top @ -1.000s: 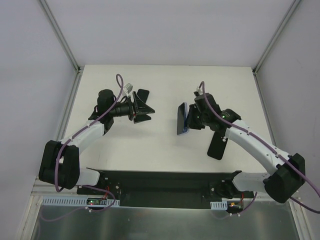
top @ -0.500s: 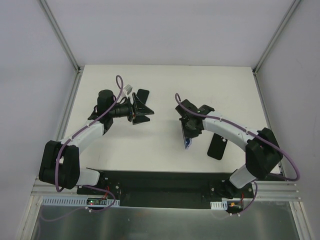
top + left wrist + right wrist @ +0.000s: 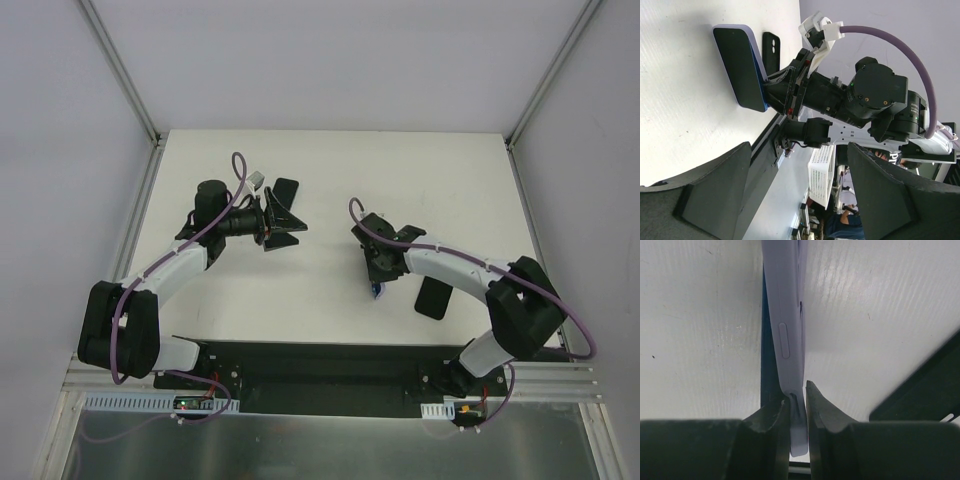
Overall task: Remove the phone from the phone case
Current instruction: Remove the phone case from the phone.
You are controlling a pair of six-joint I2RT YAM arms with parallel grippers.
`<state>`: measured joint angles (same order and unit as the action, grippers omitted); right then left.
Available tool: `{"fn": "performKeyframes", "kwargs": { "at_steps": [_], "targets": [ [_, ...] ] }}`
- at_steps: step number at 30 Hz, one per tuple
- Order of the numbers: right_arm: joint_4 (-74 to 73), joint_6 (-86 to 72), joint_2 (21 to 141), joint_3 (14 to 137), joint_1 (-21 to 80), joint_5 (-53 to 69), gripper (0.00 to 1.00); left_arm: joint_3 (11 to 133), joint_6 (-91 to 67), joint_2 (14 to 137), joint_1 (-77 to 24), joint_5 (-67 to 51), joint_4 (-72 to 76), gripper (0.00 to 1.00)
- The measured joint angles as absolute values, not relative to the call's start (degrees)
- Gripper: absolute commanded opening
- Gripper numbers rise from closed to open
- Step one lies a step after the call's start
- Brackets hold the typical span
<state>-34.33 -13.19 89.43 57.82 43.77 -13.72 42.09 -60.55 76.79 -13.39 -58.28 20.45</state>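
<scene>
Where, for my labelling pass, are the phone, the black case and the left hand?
phone [image 3: 785, 325]: right wrist view, on its pale side edge.
black case [image 3: 435, 299]: top view, on its middle.
left hand [image 3: 292, 210]: top view, midway between its open fingertips.

The flat pale-lilac phone [image 3: 787, 315]: lilac shell and side button, glossy black screen, edge reads bluer in the left wrist view. The black rectangular phone case [image 3: 433, 298]: plain black, white showing through the lens cutouts. White matte tabletop [image 3: 330, 160]: faint woven grain, a few dark specks. Both the left gripper [image 3: 290, 213] and right gripper [image 3: 797, 390]: black fingers. White arm links [image 3: 180, 262], black joints, purple cables [image 3: 238, 170]. Black base plate [image 3: 330, 365]. Pale grey walls [image 3: 330, 60].
</scene>
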Motion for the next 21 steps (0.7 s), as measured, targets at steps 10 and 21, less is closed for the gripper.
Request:
{"fn": "performKeyframes", "kwargs": {
  "at_steps": [10,21],
  "targets": [
    [-30.1,-14.6,90.9,55.8,43.8,-14.7,0.17,42.1,-60.5,76.5,-13.4,-58.3,20.2,0.76],
    [-28.1,-16.6,93.5,55.6,44.2,-16.3,0.19,41.6,-60.4,75.6,-13.4,-58.3,20.3,0.76]
  ]
}}
